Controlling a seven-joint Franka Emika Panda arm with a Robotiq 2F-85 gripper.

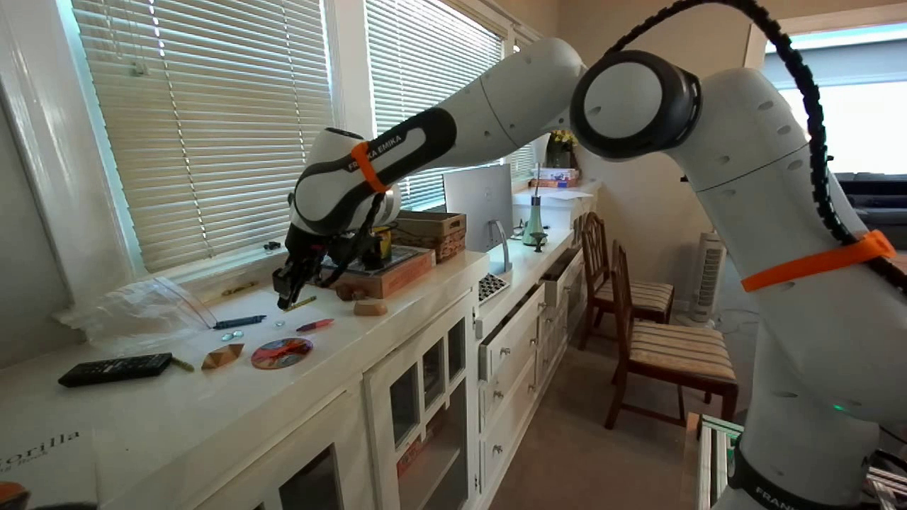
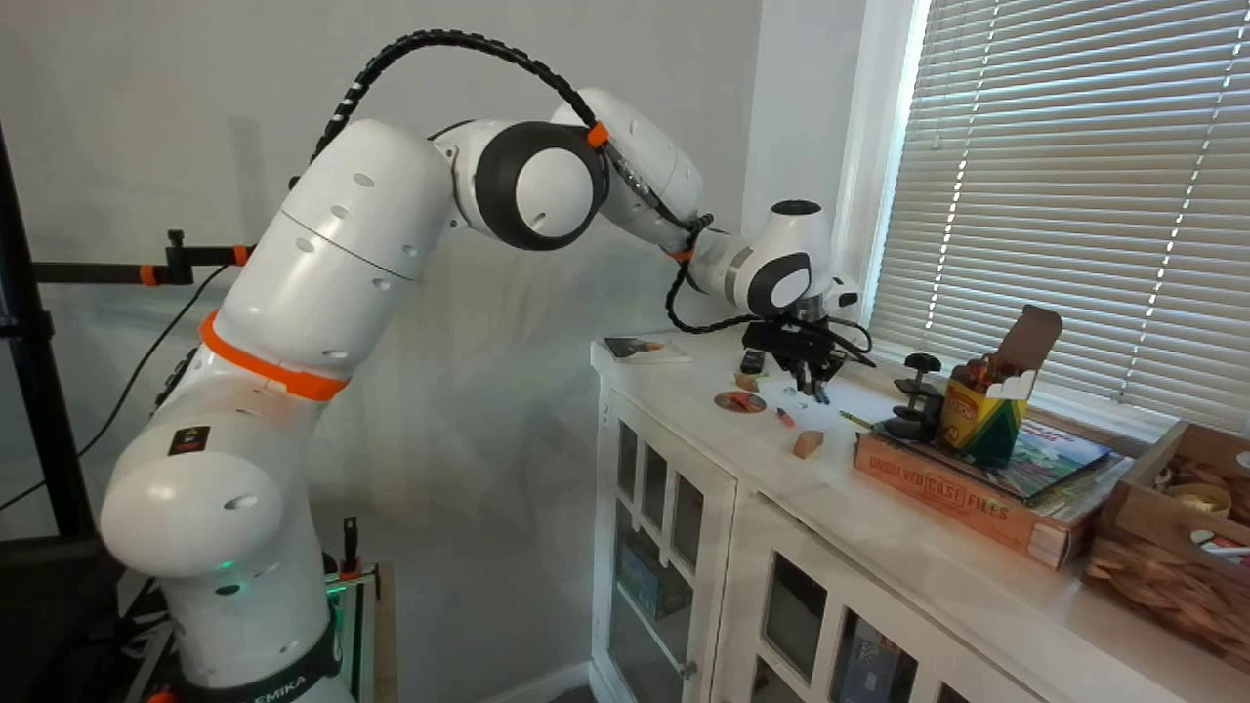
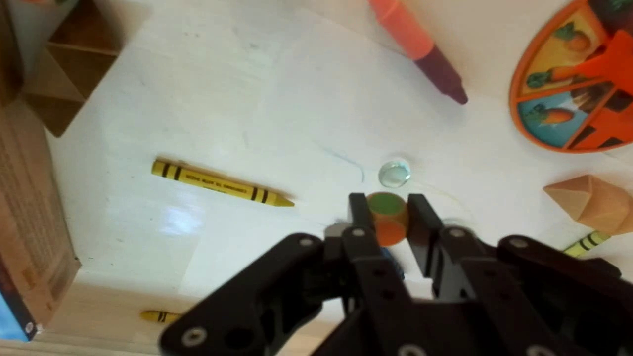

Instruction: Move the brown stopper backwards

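Brown stopper [image 3: 390, 232] held in the claw [image 3: 388, 215] over the white counter [image 1: 163, 397].

The claw is clamped on the stopper, whose green top is shown in the wrist view; the counter is not touched. A glass bead [image 3: 394, 174] is seen just beside the claw's tips, a yellow crayon [image 3: 222, 187] near; farther out, a picture disc [image 3: 549, 94] and a brown block [image 3: 74, 69] are seen.

Looks like a small, round-sided, orange-brown stopper [image 3: 390, 231] with a flat green face. In the wrist view, held over the white countertop [image 3: 217, 109] by the black two-finger gripper [image 3: 388, 217], right of a yellow wax crayon [image 3: 220, 183]. Shows green farther, brown nearer; cannot tell tilt.
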